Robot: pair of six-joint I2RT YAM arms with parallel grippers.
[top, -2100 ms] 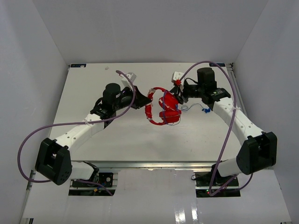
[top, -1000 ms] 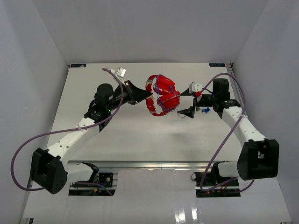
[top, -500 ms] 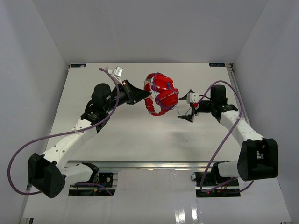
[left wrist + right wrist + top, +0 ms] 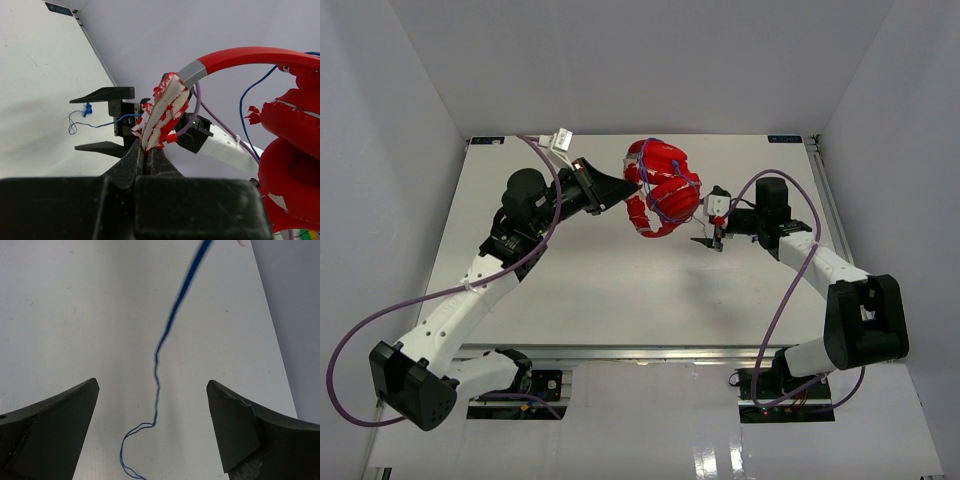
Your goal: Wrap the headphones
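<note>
- Left gripper (image 4: 148, 150): jaws shut tight, pinching the worn red-and-white end of the headband (image 4: 162, 112). No gap shows between the fingers.
- That pinch looks like the only support for the headphones (image 4: 665, 195), which hang off the table (image 4: 590, 290), over its far middle, ear cups folded together.
- Thin blue cable (image 4: 242, 100) crosses the red ear cups in a few strands, so some turns look to be on already. How many cannot be counted.
- From the cups, a loose length of cable (image 4: 157, 365) drops to the table and trails away in a slack curl.
- Right gripper (image 4: 712, 220): jaws spread wide and empty, just right of the headphones and low over the table. The wrist view has the loose cable running between the two fingers, touching neither.
- Blue plug (image 4: 88, 109) lies on the table beyond the right gripper, at the end of a small tangle.
- Judgement: wrap partly done. Left to do: take up the trailing length, wind it around, bring in the plug.
</note>
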